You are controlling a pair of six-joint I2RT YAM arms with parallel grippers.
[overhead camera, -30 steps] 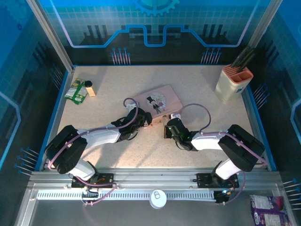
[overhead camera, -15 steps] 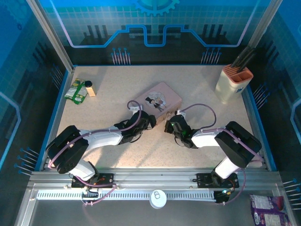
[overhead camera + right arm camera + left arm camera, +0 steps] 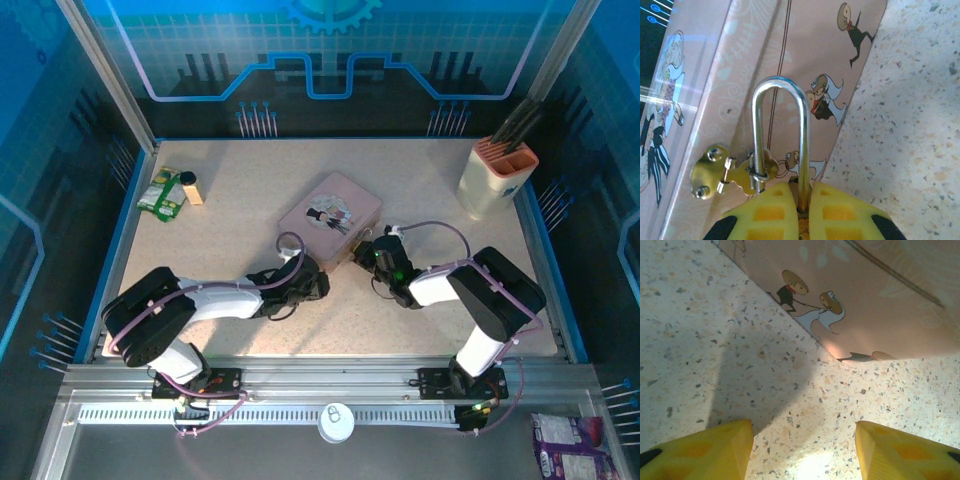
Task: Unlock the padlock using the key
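Low at the centre of the right wrist view, the right gripper [image 3: 801,192] is clamped tight on the padlock [image 3: 803,130], whose silvery loop runs up through the brass hasp [image 3: 735,172] on the pink tin [image 3: 730,60]; the left gripper [image 3: 805,440] hangs half open and empty above the bench [image 3: 690,340], bottom of its frame; seemingly the lock is already open, and taking it off the hasp is left to do.
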